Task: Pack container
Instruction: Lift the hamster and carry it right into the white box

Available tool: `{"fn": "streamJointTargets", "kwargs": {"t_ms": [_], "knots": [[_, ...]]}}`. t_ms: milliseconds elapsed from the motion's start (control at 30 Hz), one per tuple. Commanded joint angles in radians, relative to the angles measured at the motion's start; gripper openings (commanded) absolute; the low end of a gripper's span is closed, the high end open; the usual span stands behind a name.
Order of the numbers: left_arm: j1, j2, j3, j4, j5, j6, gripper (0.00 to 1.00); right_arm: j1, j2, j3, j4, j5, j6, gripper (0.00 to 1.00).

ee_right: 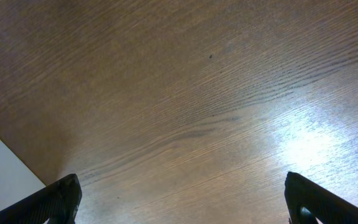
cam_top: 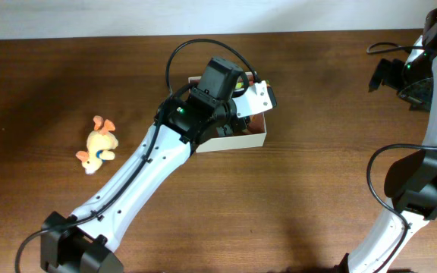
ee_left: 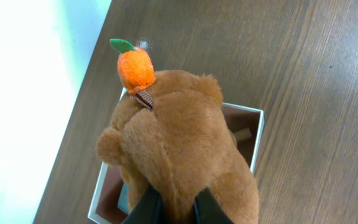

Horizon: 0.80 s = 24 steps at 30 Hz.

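Container (cam_top: 258, 135): judged light and thin-walled, likely to flex at the rim and skid on the wood if nudged. Best pinched over one wall near a corner for stiffness, or steadied from outside while filling. Square, shallow, lidless; white walls, dull pinkish-brown inside. Sitting flat near table centre in the overhead view, mostly hidden under the left arm (cam_top: 143, 178). Over it, brown plush bear (ee_left: 185, 149) with small orange felt fruit (ee_left: 135, 68) on the head, covering most of the opening; resting inside or hanging above, not clear. Left gripper (ee_left: 178, 210) clamped on the bear, dark fingers (ee_left: 146, 210) sunk into the pile. At 9 o'clock from the container, well apart, yellow plush toy (cam_top: 97, 145) lying on the table (cam_top: 317, 197). Right gripper (ee_right: 179, 202) spread wide, holding nothing, over bare wood toward 2 o'clock.
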Motion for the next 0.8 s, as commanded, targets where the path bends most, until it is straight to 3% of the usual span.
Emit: {"fn": "streamJointTargets", "kwargs": {"t_ms": [0,133,767], "knots": [[-0.004,0.001,0.023,0.008,0.0,0.093,0.02,0.003,0.008,-0.002,0.002,0.016,0.008,0.99],[-0.003,0.058,0.023,0.008,-0.003,0.193,0.02,0.003,0.008,-0.002,0.002,0.016,0.008,0.99],[0.005,0.267,0.023,-0.025,0.003,0.195,0.02,0.003,0.008,-0.002,0.002,0.016,0.008,0.99]]}}
